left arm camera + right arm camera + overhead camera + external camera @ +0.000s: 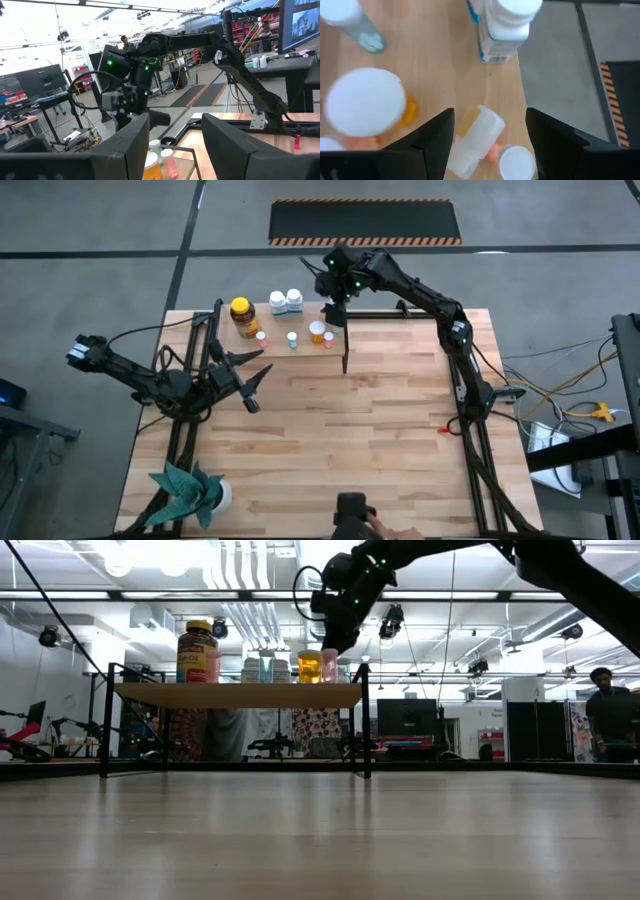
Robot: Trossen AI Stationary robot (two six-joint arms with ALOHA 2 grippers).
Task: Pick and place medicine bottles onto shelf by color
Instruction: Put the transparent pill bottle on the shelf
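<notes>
Right tool [331,311] poised above the far right end of the small light-wood shelf on thin black legs [300,350], fingers spread wide and holding nothing. Seen between them in the right wrist view: a clear plastic bottle lying on its side [472,137], just beside a small white cap [516,161].

Already standing on the shelf — the large amber jar with yellow lid [242,313] at the left end, two white-capped bottles with blue labels [285,301] at the far edge, a pale-blue vial [292,339], and an orange bottle with a wide white lid [317,331] near the right end.

Probably a release just done, or a fallen bottle to be set upright; hard to say which.

To do it well:
- Come down straight, fingers on either side of the lying bottle — not across the cap.
- Keep clear of the orange bottle close by.
- Close gently; a light, round bottle will likely roll.

Left tool [250,380] waiting open and empty over the left of the wooden worktop [380,450].
</notes>
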